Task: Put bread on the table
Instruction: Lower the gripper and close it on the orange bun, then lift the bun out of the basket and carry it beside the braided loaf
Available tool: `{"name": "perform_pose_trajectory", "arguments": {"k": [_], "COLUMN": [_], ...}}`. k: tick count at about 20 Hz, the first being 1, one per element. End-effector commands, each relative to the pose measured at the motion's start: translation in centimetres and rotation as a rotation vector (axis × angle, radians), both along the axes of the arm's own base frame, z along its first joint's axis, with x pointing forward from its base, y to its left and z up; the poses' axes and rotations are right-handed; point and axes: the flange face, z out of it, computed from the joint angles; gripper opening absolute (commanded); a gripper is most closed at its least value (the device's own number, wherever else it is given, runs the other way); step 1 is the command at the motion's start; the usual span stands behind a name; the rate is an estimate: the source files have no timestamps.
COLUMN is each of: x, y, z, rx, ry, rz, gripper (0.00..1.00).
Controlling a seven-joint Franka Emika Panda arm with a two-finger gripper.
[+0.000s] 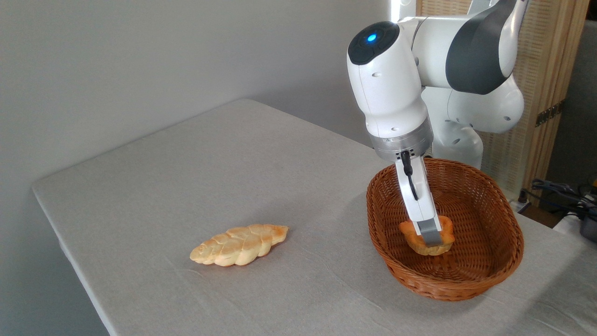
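Note:
The bread (419, 248), a small round orange-golden bun with a paler base, is inside the brown wicker basket (466, 293) at the right of the table (224, 158). My gripper (431, 237) reaches straight down into the basket and is closing on the bun. Its grey near finger (433, 233) lies across the bun's front, and the far finger is hidden behind the bun. The bun sits at or just above the basket floor; I cannot tell which.
A longer, paler braided loaf (240, 244) lies on the grey cloth to the left of the basket. The table's left edge and near corner drop off. Cables and dark equipment (576, 205) sit beyond the table at the far right, in front of a wooden screen.

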Motion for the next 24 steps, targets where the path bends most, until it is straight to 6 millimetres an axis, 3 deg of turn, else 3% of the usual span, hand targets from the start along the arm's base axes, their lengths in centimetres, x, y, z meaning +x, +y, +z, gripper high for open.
{"name": "perform_pose_trajectory", "arguments": {"k": [1,8,10,14,17,20,24], "x": [-0.4,-0.3,0.8,5.8,10.2,13.7,17.8], "y": [0.0,-0.1,-0.4,-2.1,-3.0,-5.0,-6.2], "z": [-0.3,0.4,3.0,10.6,14.0,12.3,9.3], "rx": [0.005,0.008,0.024,0.024,0.001,-0.002,-0.045], "ry": [-0.002,0.000,-0.002,-0.011,-0.081,-0.130,-0.240], "rz": [-0.022,-0.023,-0.034,-0.025,0.168,0.413,0.671], "gripper": [0.27,0.27,0.27,0.30,0.32,0.35,0.48]}}
